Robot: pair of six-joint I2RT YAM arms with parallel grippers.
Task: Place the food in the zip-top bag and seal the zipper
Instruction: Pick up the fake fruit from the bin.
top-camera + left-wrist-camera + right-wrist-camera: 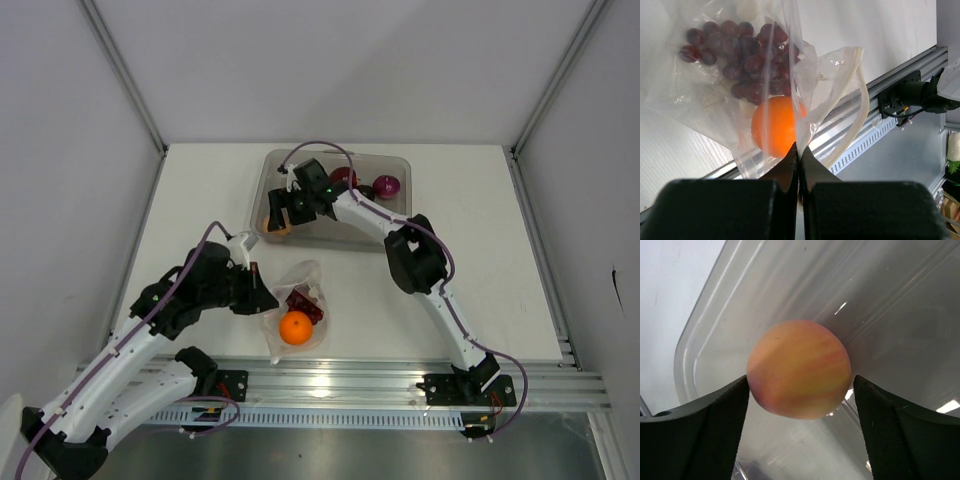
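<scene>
Food is found in two places. An orange (296, 327) (777, 125) and a dark red grape bunch (303, 303) (740, 55) are held inside the zip-top bag (300, 280) (700, 105), which is laid on the table (480, 260) close to its near edge, a little left of the middle. The grapes are placed on the far side of the orange and touch it. A fold of the bag's clear plastic is pinched by the left gripper (258, 292) (799, 150), whose jaws are clenched together on the film just beside the orange.

The pink-yellow peach (277, 224) (799, 369) is seen in the grey tray (400, 160) (890, 315), at its near left corner; the tray is set by the far edge of the table, around the middle. The peach is bracketed by the right gripper (283, 215) (800, 382), one finger close at each side. Whether the peach is truly squeezed or only flanked cannot be told.

A dark red fruit (343, 178) and a purple ball (387, 186) are left further along the tray, toward its far right corner.
</scene>
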